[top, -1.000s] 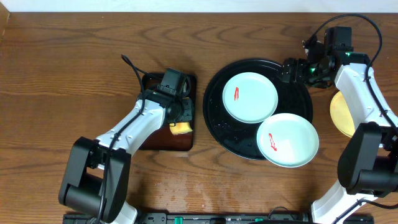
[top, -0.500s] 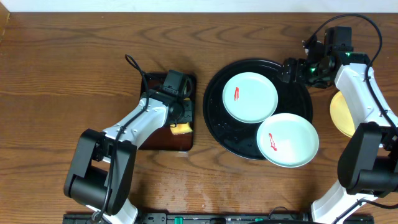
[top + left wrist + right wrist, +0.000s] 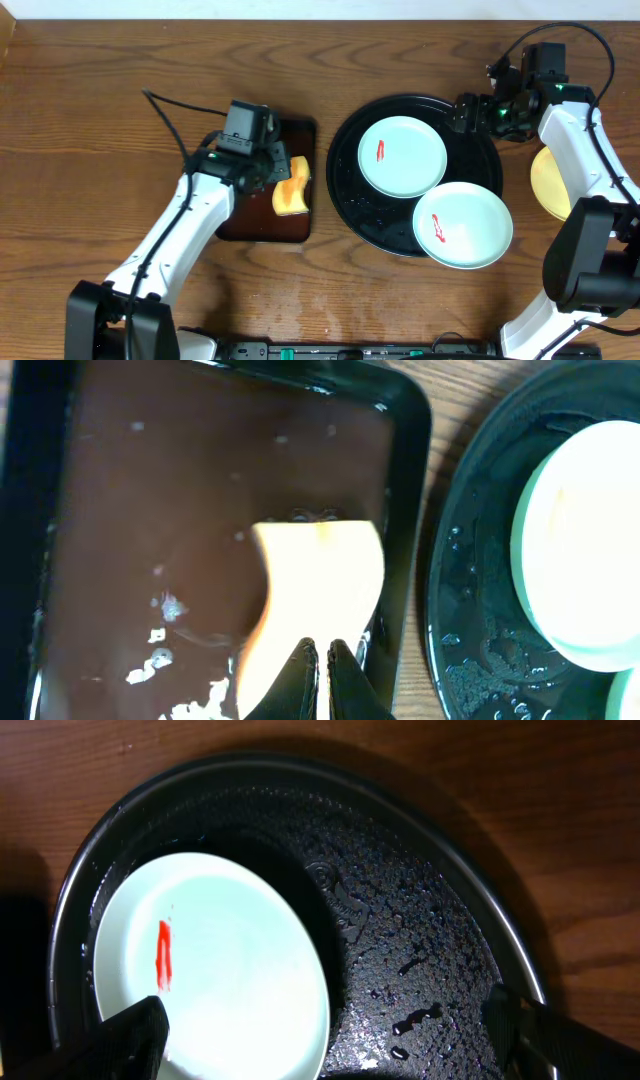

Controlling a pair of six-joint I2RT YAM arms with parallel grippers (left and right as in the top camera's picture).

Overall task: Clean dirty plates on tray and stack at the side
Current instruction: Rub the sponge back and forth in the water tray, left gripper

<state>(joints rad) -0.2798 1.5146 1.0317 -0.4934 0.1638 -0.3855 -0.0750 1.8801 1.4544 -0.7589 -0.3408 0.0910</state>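
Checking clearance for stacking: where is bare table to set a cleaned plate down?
Bare wood: front strip below the brown tray and black tray, and the far left. Crowded: two smeared plates fill the black tray; the yellow plate lies under the right arm.

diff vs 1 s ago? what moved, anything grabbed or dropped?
The left gripper closed above the yellow sponge in the brown tray and drew back leftward; the sponge now shows more fully and still lies there. Unchanged: the right gripper open over the black tray, the far mint plate and near mint plate on it, both red-smeared, and the yellow plate off to the side.
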